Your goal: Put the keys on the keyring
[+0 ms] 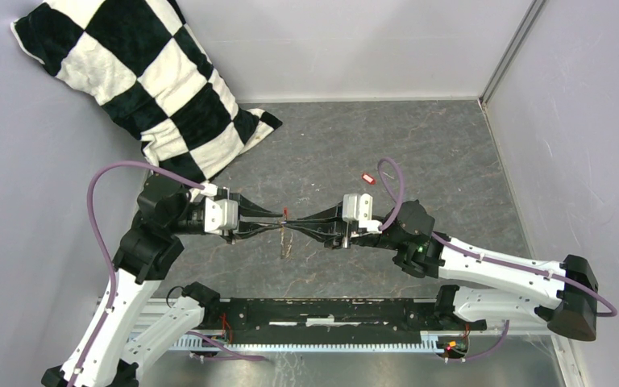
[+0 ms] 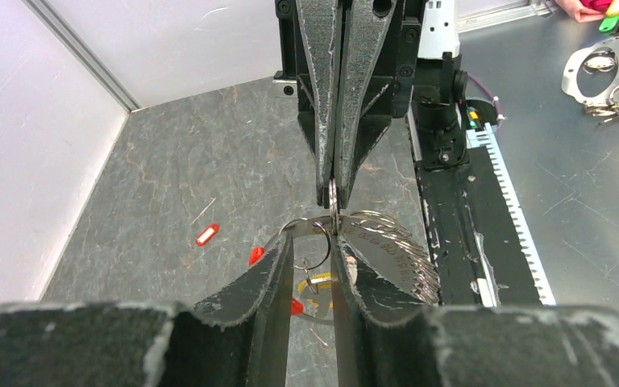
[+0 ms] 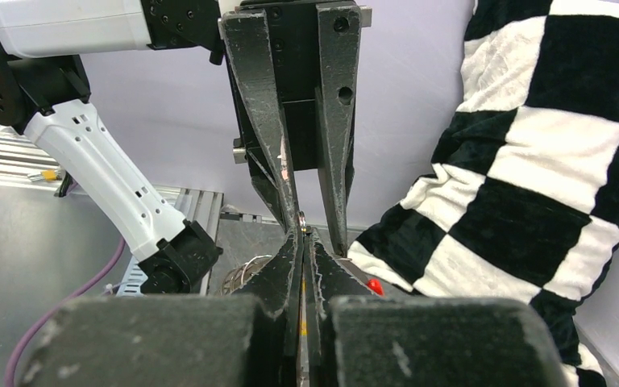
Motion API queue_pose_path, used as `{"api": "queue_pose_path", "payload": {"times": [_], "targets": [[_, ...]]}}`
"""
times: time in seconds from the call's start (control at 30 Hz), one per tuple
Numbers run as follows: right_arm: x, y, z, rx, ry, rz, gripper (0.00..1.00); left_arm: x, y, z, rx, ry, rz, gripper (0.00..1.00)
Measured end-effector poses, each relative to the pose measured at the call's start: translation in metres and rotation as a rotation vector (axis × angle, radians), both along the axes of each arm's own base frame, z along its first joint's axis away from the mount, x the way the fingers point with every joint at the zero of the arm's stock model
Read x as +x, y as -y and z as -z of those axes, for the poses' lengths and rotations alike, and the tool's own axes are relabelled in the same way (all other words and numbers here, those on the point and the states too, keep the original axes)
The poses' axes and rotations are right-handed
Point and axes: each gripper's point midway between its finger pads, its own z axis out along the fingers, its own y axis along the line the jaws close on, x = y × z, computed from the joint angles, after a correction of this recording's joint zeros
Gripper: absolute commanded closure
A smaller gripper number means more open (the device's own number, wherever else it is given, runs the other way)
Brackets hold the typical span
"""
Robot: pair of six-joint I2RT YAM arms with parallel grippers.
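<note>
DESK: Left gripper (image 2: pixel 313 240) fills the wrist-cam foreground. What's it got?

PHOTOG: It doesn't grip the keyring (image 2: pixel 309 242) yet. Its fingers (image 2: pixel 274 282) stand a little apart w/ the small grey ring showing in the gap. Ring is held up off the bench (image 1: pixel 419 145), centre frame, approx. midway btwn the two arms.

DESK: And the right gripper (image 2: pixel 332 197)?

PHOTOG: Closed tight, pointing nose-to-nose at the left one from the opp. side. Thin strip of silver metal shows at its tips and meets the top-right of the ring. Can't tell if that's a key blade or part of the ring.

DESK: Keys?

PHOTOG: One is the red key (image 1: pixel 367 178) w/ white mark, lying flat on the bench just beyond the right arm's wrist, on the back-wall side. Of the yellow key (image 2: pixel 323 282), only a patch of yellow is visible below the ring, btwn the left fingers. Can't tell whether it's threaded on.

DESK: Bkgd?

PHOTOG: Black-and-white checked pillow (image 1: pixel 141 81) slumps in the far-left corner, its lower end resting on the bench. Bunch of silver rings (image 2: pixel 395 242) fans out just right of the left gripper.
</note>
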Motion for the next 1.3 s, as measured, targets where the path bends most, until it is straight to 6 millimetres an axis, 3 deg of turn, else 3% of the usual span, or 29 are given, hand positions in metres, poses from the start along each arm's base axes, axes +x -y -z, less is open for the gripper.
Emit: {"api": "queue_pose_path", "payload": {"times": [0.23,0.6,1.3], "targets": [[-0.003,-0.001,-0.002,0.006,0.008,-0.003,0.99,-0.004,0.000,-0.001,-0.004,0.002,0.015,0.76],[0.001,-0.001,-0.003,0.014,0.016,0.035,0.99,-0.010,-0.002,-0.002,-0.013,0.017,0.029,0.71],[0.001,-0.004,-0.001,0.009,0.006,0.045,0.99,-0.014,-0.003,-0.003,-0.021,0.031,0.040,0.75]]}}
